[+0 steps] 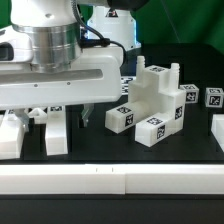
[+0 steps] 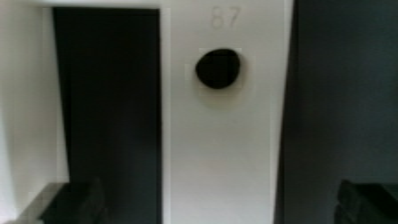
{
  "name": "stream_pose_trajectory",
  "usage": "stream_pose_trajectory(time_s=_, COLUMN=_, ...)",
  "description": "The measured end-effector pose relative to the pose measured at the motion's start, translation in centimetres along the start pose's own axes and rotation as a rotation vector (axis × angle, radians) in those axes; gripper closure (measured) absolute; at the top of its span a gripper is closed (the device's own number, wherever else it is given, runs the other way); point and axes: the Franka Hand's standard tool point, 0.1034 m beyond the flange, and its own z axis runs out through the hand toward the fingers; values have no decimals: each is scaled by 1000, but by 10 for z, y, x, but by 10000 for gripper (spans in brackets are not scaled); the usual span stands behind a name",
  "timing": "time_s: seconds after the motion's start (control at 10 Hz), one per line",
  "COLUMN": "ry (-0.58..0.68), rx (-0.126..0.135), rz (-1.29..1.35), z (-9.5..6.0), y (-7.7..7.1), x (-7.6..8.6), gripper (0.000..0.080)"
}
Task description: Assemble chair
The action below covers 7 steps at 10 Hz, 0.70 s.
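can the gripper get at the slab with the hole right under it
Probably yes. The gripper is open, and in the wrist view the slab sits between its jaws, with dark gaps on both sides and nothing on top of it.

A black table [image 1: 95, 152] is seen, bounded along its near edge by a white rail [image 1: 120, 182]. Near the middle a notched block [image 1: 152, 90] is set on it, with two tagged cubes [image 1: 121, 118] beside it on the right. Toward the exterior view's left two white slabs [image 1: 55, 132] are stood on it. A cropped white part [image 1: 218, 130] is placed toward the exterior view's right.
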Motion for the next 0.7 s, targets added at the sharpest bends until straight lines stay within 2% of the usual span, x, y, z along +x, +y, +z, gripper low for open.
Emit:
stream_pose_trajectory(time_s=0.3, ry=-16, rx=-1, rz=2, z=12, y=1, x=-6, gripper=150)
stream_pose_trajectory(time_s=0.7, ry=-21, rx=-1, rz=1, z=15, y=-1, x=-9, gripper=150)
